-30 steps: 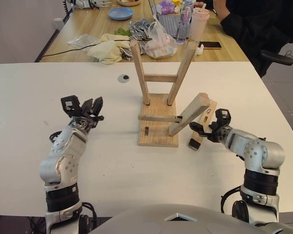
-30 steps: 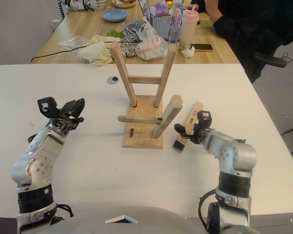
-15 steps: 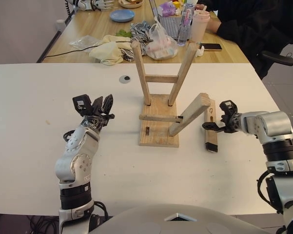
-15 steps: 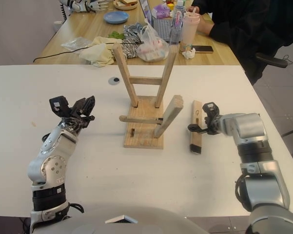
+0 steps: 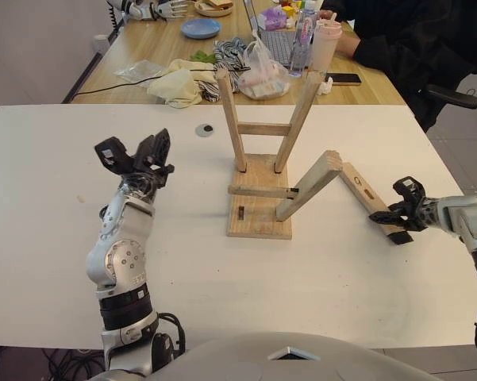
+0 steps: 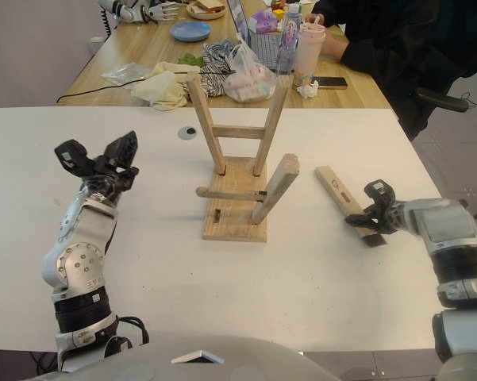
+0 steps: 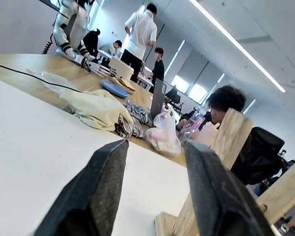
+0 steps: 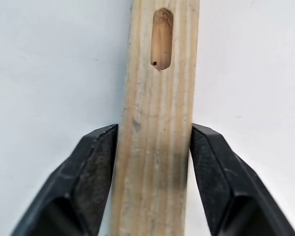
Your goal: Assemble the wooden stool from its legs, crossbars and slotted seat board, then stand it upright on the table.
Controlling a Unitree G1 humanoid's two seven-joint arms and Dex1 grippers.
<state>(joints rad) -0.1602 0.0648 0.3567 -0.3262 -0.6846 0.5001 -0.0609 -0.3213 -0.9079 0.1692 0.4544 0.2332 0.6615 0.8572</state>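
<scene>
Your right gripper [image 5: 402, 214] is clamped on the near end of a loose, pale wooden stool leg [image 5: 359, 187]. In the right wrist view, its black fingers [image 8: 91, 177] press flat against both long sides of the leg, with an oblong slot [image 8: 162, 38] in the wood just past them. The leg lies flat on the white table [image 5: 48, 206]. Its long axis runs diagonally, from the gripper at the near right towards the stool at the far left. The gripper leaves the leg's near tip showing.

Your left gripper [image 5: 135, 155] is raised above the table to the left of the stool, partly open and holding nothing. In the left wrist view, its fingers [image 7: 95, 191] stand apart.

The rectangular wooden seat board [image 5: 262, 228] lies flat at the table's middle, its long axis running away from you. Two upright wooden legs [image 5: 230, 119] stand at its far end, joined by a short crossbar [image 5: 262, 127]. Nearer you, a third leg [image 5: 308, 186] leans to the right, with a lower crossbar [image 5: 258, 191] running from it across the board. A dark slot [image 5: 240, 213] shows in the board's near left part. You cannot tell whether the leaning leg's foot sits in a slot.

In the left eye view the loose leg's far end seems to meet the top of the leaning leg, while the right eye view shows a gap.

Print on the bottles [image 5: 300, 36] on the wooden table behind is too small to read.
</scene>
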